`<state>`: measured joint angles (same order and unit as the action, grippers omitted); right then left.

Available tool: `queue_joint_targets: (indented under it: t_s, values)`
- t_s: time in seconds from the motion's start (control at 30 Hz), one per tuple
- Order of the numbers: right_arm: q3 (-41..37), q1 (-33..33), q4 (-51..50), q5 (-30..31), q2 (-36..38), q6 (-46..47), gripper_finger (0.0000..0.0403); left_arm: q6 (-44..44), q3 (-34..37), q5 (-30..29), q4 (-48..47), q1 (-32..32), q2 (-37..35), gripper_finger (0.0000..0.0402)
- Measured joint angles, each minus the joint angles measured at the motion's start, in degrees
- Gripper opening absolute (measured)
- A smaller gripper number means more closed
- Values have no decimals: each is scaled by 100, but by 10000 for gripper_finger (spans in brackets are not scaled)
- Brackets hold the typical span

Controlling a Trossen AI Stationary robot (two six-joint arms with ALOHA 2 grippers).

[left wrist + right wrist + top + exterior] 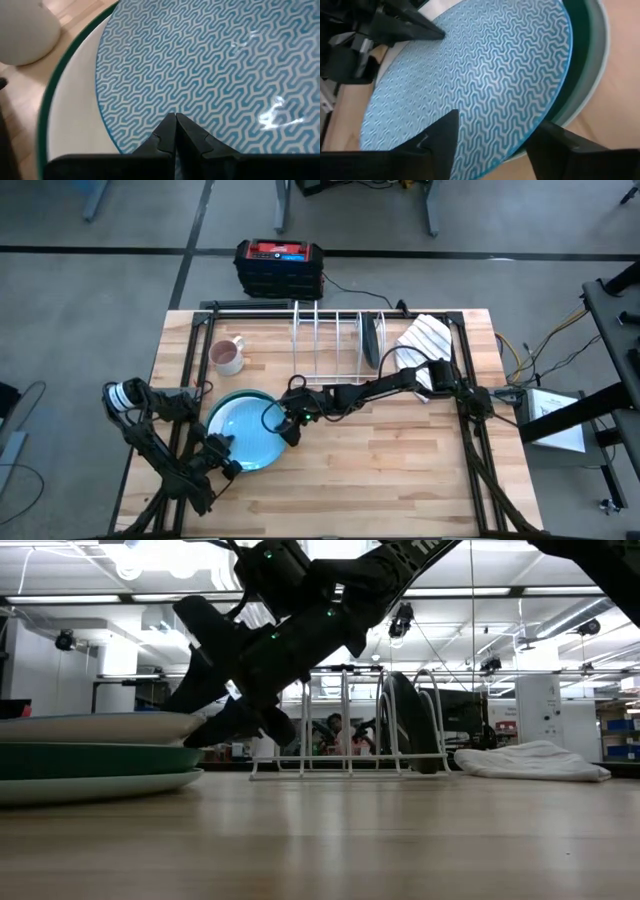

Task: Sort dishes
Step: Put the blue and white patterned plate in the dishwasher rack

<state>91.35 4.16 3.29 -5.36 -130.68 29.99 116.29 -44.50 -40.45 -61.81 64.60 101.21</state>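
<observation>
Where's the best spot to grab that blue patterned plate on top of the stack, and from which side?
Take the blue patterned plate by its thin rim on the side facing the dish rack, one finger over and one under the edge. It lies flat on the stack, so only the rim is graspable. The right end effector is open there already, while the left end effector presses shut on the opposite edge.

**Wooden surface and what rests on it**

The surface [400, 470] is pale wood planking. Toward its left front sits a stack of plates [245, 430], a light blue patterned one on top of a green-rimmed one. Behind it stands a small pinkish mug [228, 357]. A white wire dish rack [335, 340] at the back holds one dark plate [371, 340] upright; a white striped cloth [425, 340] lies just right of it.
</observation>
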Motion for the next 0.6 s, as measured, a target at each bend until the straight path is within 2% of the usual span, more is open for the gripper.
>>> queue_joint_targets:
  t_s: [0.37, 0.5, 0.6]
  values:
    - [9, -113, 41, 578, 9, -152, 60, 319, 14, -587, 64, -56, 62, 0]
    - [30, -133, 100, 570, 33, -223, 36, 448, -89, -710, -60, -55, 66, 0]
    - [33, -144, 96, 517, 65, -286, 31, 454, -278, -503, -348, -63, 66, 0]
